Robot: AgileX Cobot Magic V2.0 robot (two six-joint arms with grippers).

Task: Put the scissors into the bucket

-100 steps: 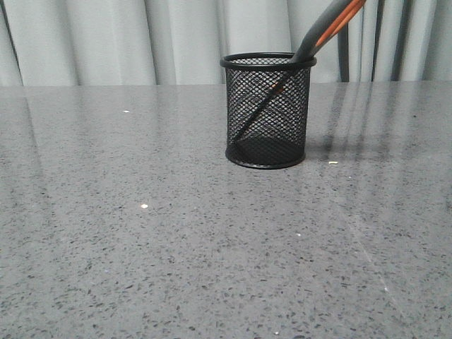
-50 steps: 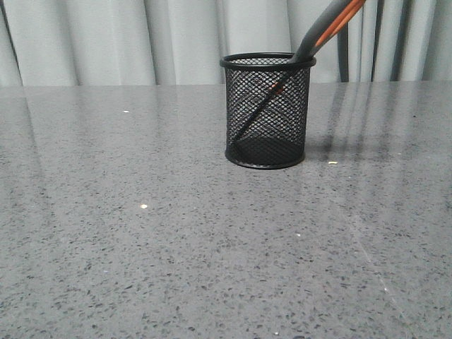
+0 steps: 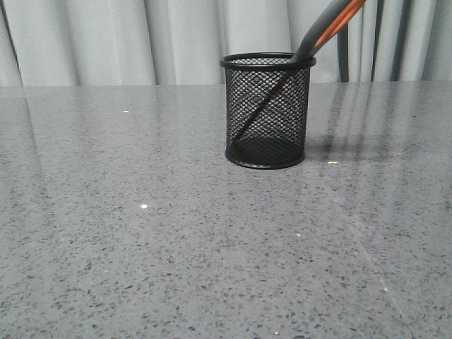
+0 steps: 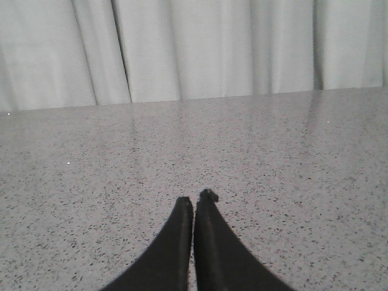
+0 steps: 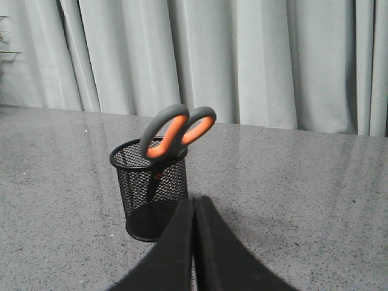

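The bucket [image 3: 267,111], a black wire-mesh cup, stands upright on the grey speckled table. The scissors [image 3: 325,30] stand in it, blades down and leaning, their grey handle loops lined in orange sticking out over the rim to the upper right. The right wrist view shows the same bucket [image 5: 151,191] with the scissors [image 5: 173,133] in it. My right gripper [image 5: 193,200] is shut and empty, apart from the bucket just to its left. My left gripper [image 4: 195,197] is shut and empty over bare table. Neither gripper shows in the front view.
The grey speckled table [image 3: 141,247] stretches to the front and both sides of the bucket. Pale curtains [image 3: 106,39] hang along the table's far edge. A few small light specks [image 3: 144,206] lie on the surface.
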